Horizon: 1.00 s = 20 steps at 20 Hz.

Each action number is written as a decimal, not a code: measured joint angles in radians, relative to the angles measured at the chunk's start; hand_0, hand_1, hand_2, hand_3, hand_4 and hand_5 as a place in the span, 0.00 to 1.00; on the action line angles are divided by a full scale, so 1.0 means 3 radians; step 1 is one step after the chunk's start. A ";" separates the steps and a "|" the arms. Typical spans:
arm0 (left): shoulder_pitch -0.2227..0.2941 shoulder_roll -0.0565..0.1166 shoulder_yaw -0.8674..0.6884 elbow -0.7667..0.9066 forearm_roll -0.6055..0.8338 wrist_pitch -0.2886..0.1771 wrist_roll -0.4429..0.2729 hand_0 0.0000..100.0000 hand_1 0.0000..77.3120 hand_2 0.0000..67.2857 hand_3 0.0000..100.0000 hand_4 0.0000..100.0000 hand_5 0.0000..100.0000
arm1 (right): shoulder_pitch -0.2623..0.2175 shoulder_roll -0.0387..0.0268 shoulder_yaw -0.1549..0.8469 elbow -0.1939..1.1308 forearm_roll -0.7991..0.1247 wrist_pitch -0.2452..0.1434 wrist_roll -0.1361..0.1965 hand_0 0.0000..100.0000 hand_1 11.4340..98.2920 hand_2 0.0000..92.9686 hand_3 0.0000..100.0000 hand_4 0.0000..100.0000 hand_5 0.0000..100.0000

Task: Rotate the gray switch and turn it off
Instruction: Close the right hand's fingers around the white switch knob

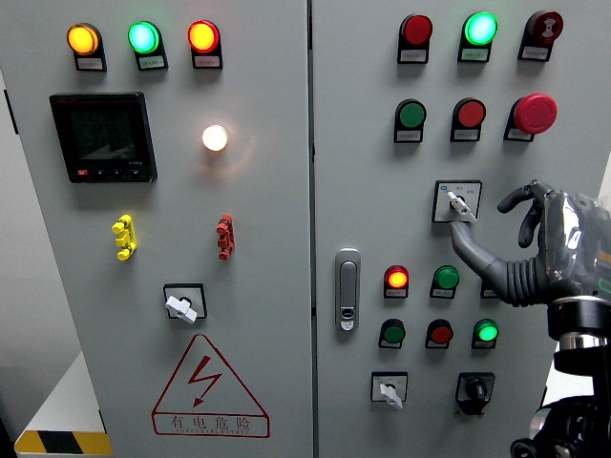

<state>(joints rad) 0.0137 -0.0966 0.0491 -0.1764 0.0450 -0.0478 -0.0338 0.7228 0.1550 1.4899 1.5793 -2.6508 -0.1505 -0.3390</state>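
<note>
right hand (pixel 539 239): your fingers spread, thumb tip just below the knob.
gray rotary switch with white knob (pixel 458 201): pinch both sides before twisting.

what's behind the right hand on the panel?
The right hand covers a lamp beside the green lamp; only its black edge shows. Its thumb is near the gray switch.

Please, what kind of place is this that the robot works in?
Probably an industrial electrical room: a gray control cabinet with indicator lamps, a red emergency stop button and a high-voltage warning triangle. The right hand reaches for the gray switch.
</note>
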 measured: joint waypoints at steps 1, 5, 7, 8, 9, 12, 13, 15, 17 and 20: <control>0.0000 0.0000 0.0000 0.0000 0.0000 0.0000 0.0000 0.00 0.00 0.16 0.21 0.13 0.13 | 0.0012 0.0000 -0.0004 -0.0019 0.0000 0.0000 0.0000 0.00 0.36 0.65 0.95 1.00 1.00; 0.0000 0.0000 0.0000 0.0000 0.0000 -0.0002 0.0000 0.00 0.00 0.16 0.21 0.13 0.13 | 0.0052 0.0000 -0.0024 -0.0098 0.0001 0.0001 0.0000 0.00 0.36 0.67 0.95 1.00 1.00; 0.0000 0.0000 0.0000 0.0000 0.0000 -0.0002 0.0000 0.00 0.00 0.16 0.21 0.13 0.13 | 0.0073 -0.0002 -0.0069 -0.0130 0.0001 0.0005 0.0000 0.00 0.35 0.68 0.95 1.00 1.00; 0.0000 0.0000 0.0000 0.0000 0.0000 -0.0002 0.0000 0.00 0.00 0.16 0.21 0.13 0.13 | 0.0093 -0.0002 -0.0090 -0.0145 0.0002 0.0005 0.0000 0.00 0.35 0.68 0.95 1.00 1.00; 0.0000 0.0000 0.0000 0.0000 0.0000 -0.0002 0.0000 0.00 0.00 0.16 0.21 0.13 0.13 | 0.0106 -0.0002 -0.0103 -0.0161 0.0004 0.0005 -0.0002 0.00 0.35 0.68 0.95 1.00 1.00; 0.0000 0.0000 0.0000 0.0000 0.0000 -0.0002 0.0000 0.00 0.00 0.16 0.21 0.13 0.13 | 0.0132 0.0000 -0.0125 -0.0192 0.0005 0.0005 -0.0005 0.00 0.35 0.68 0.95 1.00 1.00; 0.0000 0.0000 0.0000 0.0000 0.0000 -0.0002 0.0000 0.00 0.00 0.16 0.21 0.13 0.13 | 0.0145 0.0000 -0.0133 -0.0198 0.0005 0.0005 -0.0005 0.00 0.35 0.68 0.95 1.00 1.00; 0.0000 0.0000 0.0000 0.0000 0.0002 -0.0002 0.0000 0.00 0.00 0.16 0.21 0.13 0.13 | 0.0160 0.0002 -0.0142 -0.0215 0.0005 0.0005 -0.0005 0.00 0.35 0.69 0.95 1.00 1.00; 0.0000 0.0000 0.0000 0.0000 0.0002 -0.0002 0.0000 0.00 0.00 0.16 0.21 0.13 0.13 | 0.0166 0.0004 -0.0144 -0.0220 0.0005 0.0003 -0.0003 0.00 0.36 0.69 0.95 1.00 1.00; 0.0000 0.0000 0.0000 0.0000 0.0002 -0.0002 0.0000 0.00 0.00 0.16 0.21 0.13 0.13 | 0.0172 0.0005 -0.0144 -0.0233 0.0005 0.0001 0.0000 0.00 0.35 0.70 0.95 1.00 1.00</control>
<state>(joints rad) 0.0137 -0.0966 0.0491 -0.1764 0.0455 -0.0483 -0.0337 0.7744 0.1565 1.4466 1.5095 -2.6492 -0.1503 -0.3391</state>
